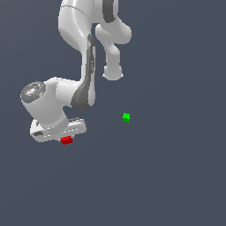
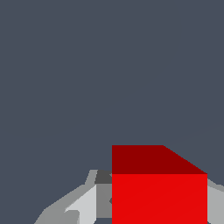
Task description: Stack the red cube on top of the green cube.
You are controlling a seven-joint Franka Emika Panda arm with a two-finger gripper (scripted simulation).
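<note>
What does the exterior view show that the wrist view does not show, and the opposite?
Only the exterior view shows the green cube, apart from the arm toward that view's right, and the white arm itself. Only the wrist view shows the red cube from close, large between the grey fingers of the tool. Both views share the red cube, which sits right at the tool, and the plain dark grey ground. Whether the fingers already press the cube, I cannot tell.
</note>
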